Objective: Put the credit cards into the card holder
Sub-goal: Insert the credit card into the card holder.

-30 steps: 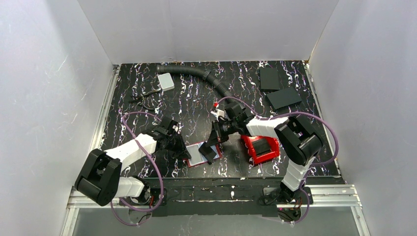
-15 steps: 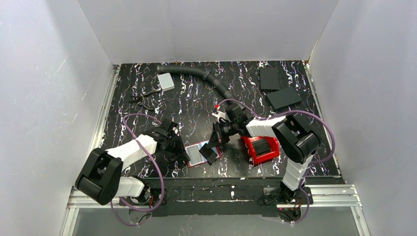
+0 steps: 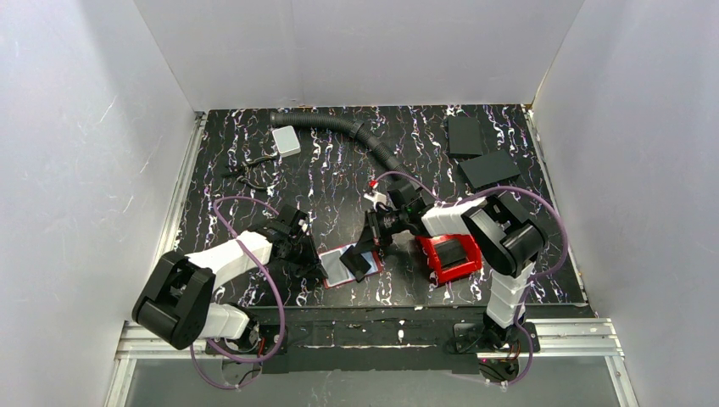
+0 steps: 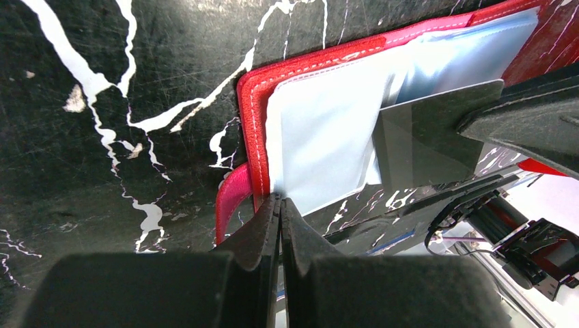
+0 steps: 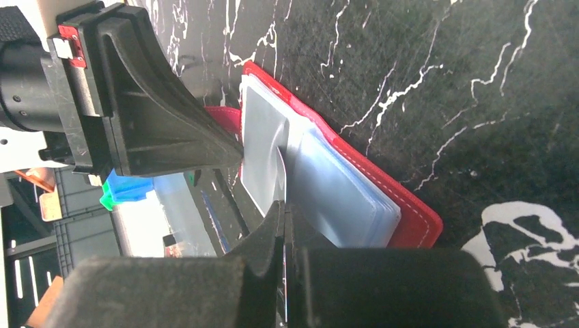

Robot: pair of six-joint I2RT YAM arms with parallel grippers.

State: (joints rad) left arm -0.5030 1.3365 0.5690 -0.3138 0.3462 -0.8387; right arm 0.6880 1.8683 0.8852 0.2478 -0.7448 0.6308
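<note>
The red card holder (image 3: 332,280) lies open near the table's front edge, its pale blue pocket leaves (image 4: 321,143) showing. My left gripper (image 4: 280,203) is shut on the near corner of one leaf, beside the pink clasp tab (image 4: 231,201). My right gripper (image 5: 283,208) is shut on a credit card (image 5: 280,174). That card is held at a slant over the leaves (image 5: 341,198). In the left wrist view it shows as a dark grey rectangle (image 4: 430,137) overlapping the leaf. In the top view both grippers (image 3: 315,259) (image 3: 363,261) meet over the holder.
A red open-top bin (image 3: 449,254) sits just right of the holder under the right arm. Two black slabs (image 3: 465,134) (image 3: 489,168) lie at the back right. A corrugated hose (image 3: 339,127) crosses the back, with a pale grey rectangle (image 3: 287,140) and a black wire piece (image 3: 250,170) back left.
The right arm has edged slightly lower, keeping the card over the holder. The left gripper has stayed at the holder's near corner.
</note>
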